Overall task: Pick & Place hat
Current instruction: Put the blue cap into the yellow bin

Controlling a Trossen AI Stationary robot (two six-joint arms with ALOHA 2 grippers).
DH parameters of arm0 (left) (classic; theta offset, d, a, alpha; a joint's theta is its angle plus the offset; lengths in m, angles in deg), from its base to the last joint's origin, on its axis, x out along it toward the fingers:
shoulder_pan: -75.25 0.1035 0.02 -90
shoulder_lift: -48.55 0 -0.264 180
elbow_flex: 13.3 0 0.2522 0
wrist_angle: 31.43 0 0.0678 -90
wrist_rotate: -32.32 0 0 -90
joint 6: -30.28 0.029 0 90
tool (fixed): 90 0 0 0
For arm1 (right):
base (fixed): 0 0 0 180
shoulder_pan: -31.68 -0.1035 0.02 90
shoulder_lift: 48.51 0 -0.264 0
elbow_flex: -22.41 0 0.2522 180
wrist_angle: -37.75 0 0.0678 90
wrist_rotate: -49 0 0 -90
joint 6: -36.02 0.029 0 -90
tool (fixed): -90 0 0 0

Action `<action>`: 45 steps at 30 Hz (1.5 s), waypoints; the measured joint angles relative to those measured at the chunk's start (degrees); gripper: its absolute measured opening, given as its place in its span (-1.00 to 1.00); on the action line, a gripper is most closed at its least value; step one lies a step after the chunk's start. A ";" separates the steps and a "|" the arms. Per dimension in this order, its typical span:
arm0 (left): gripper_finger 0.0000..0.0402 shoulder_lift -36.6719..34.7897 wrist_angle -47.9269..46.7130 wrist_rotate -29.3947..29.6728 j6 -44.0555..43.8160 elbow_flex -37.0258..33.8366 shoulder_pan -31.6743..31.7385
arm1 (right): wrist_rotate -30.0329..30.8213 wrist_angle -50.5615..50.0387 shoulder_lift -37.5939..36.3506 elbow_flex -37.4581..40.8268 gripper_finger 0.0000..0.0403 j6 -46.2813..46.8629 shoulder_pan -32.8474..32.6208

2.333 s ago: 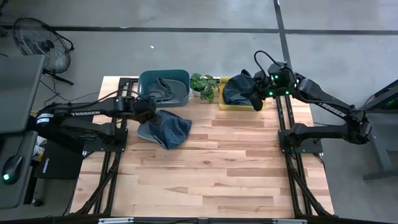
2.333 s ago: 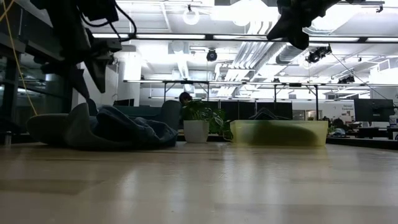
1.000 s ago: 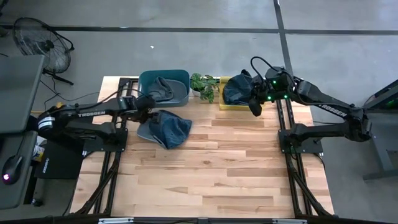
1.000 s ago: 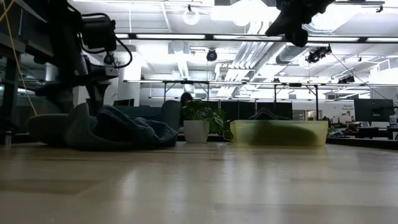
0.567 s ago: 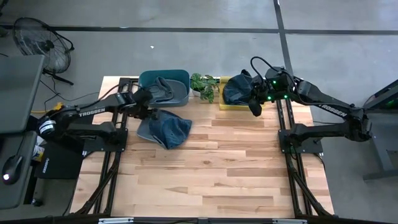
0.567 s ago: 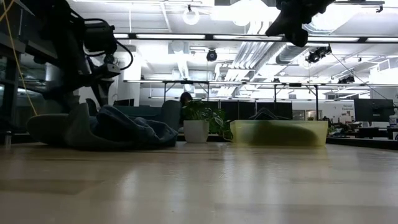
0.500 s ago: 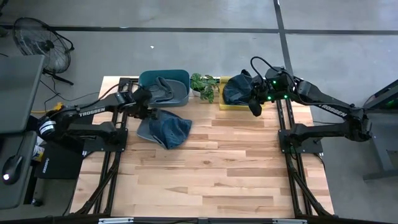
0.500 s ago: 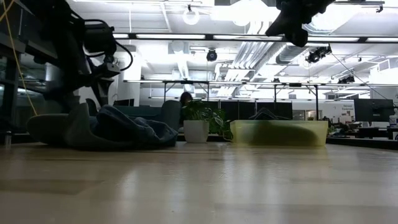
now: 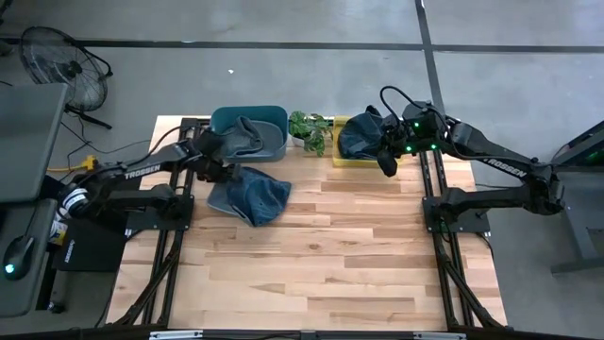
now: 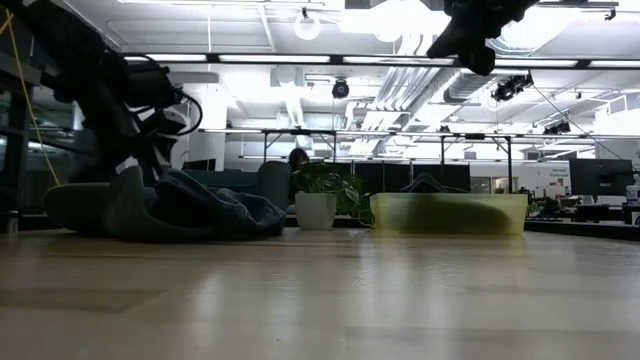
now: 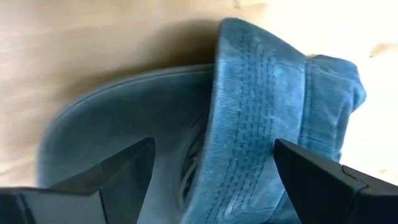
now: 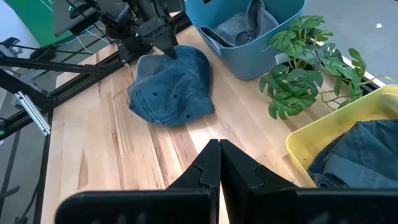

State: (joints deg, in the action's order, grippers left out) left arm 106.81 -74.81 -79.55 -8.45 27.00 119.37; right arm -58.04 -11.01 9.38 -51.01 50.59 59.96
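Left tool (image 9: 224, 170) lowered onto blue hat (image 9: 253, 195), spread wide; right tool (image 9: 388, 168) clenched, parked.

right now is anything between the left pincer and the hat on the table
Nothing visible. The open left pincer sits right over the hat, its fingers either side of the folded brim, with only the hat in the gap.

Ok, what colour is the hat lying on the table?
Faded denim blue hat, with rows of stitching on the brim; the left wrist view shows it best.

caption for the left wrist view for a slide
Open left tool poised over the blue denim hat on the wooden table.
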 joint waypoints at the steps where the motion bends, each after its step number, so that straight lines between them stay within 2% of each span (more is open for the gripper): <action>1: 0.61 0.00 1.32 -1.05 0.02 -0.63 0.28 | 0.08 0.01 0.00 0.00 -1.00 0.00 0.00; 10: 0.61 0.02 6.84 -7.42 -0.19 -3.05 0.13 | 0.30 0.01 0.00 0.00 -1.00 0.00 0.00; 20: 0.57 0.02 7.13 -8.65 -1.77 -3.09 0.13 | 1.22 0.03 0.02 0.00 -1.00 0.00 0.00; 30: 0.16 0.00 7.12 -9.59 -2.03 -3.09 0.13 | 1.53 0.03 0.00 0.00 -1.00 0.00 0.00; 45: -0.59 -0.09 7.37 -12.48 -1.94 -3.00 0.11 | 2.19 0.03 0.00 0.00 -1.00 0.00 0.00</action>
State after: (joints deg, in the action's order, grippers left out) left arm 106.72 -67.44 -92.03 -10.39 24.00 119.48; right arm -55.85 -10.97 9.38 -51.01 50.59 59.96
